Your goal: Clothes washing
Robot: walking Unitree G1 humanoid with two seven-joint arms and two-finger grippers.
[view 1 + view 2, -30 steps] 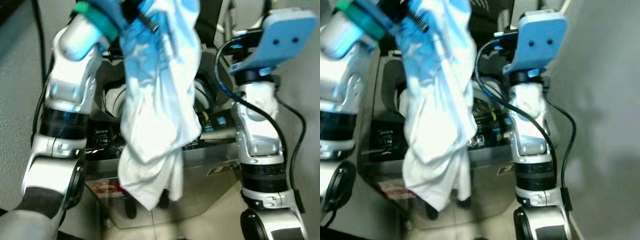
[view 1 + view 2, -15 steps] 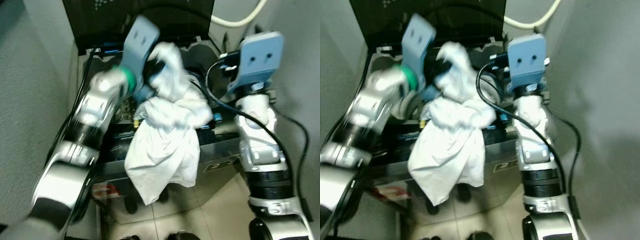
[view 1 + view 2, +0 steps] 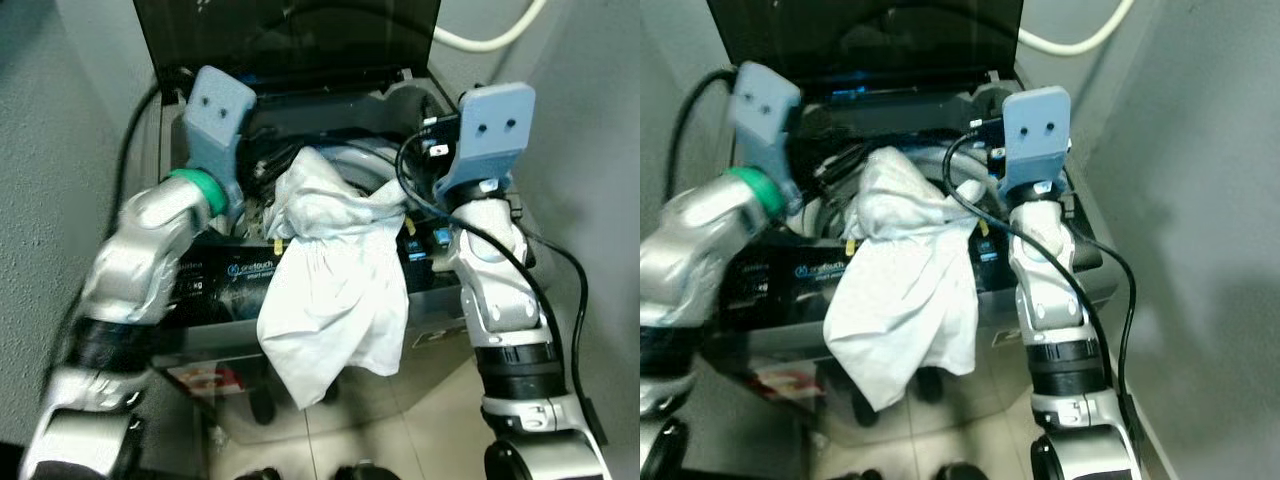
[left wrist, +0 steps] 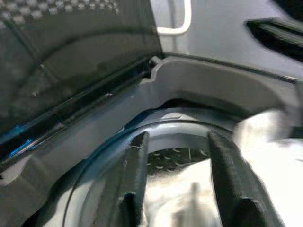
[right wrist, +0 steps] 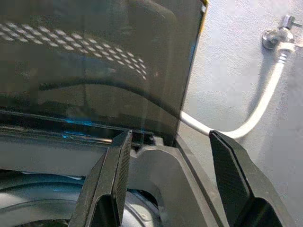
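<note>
A white garment (image 3: pixel 330 290) lies bunched on the rim of the open top-loading washing machine (image 3: pixel 225 272), and most of it hangs down the front panel. My left gripper (image 4: pixel 177 137) hovers over the drum (image 4: pixel 170 158), just behind the bunched top of the garment. It is open with nothing between its fingers, and white cloth (image 4: pixel 265 156) lies beside and below them. My right gripper (image 5: pixel 170 137) is open and empty. It is held over the machine's back right corner and faces the raised dark lid (image 5: pixel 94 61).
The dark lid (image 3: pixel 290 40) stands upright at the back. A white hose (image 3: pixel 490 40) runs along the wall to a tap (image 5: pixel 279 33). Grey walls close in on both sides of the machine. Pale floor tiles (image 3: pixel 400 430) lie in front.
My left arm has swung down from in front of the camera to the washer's opening. The white garment went with it and now rests on the rim, with the fingers open.
</note>
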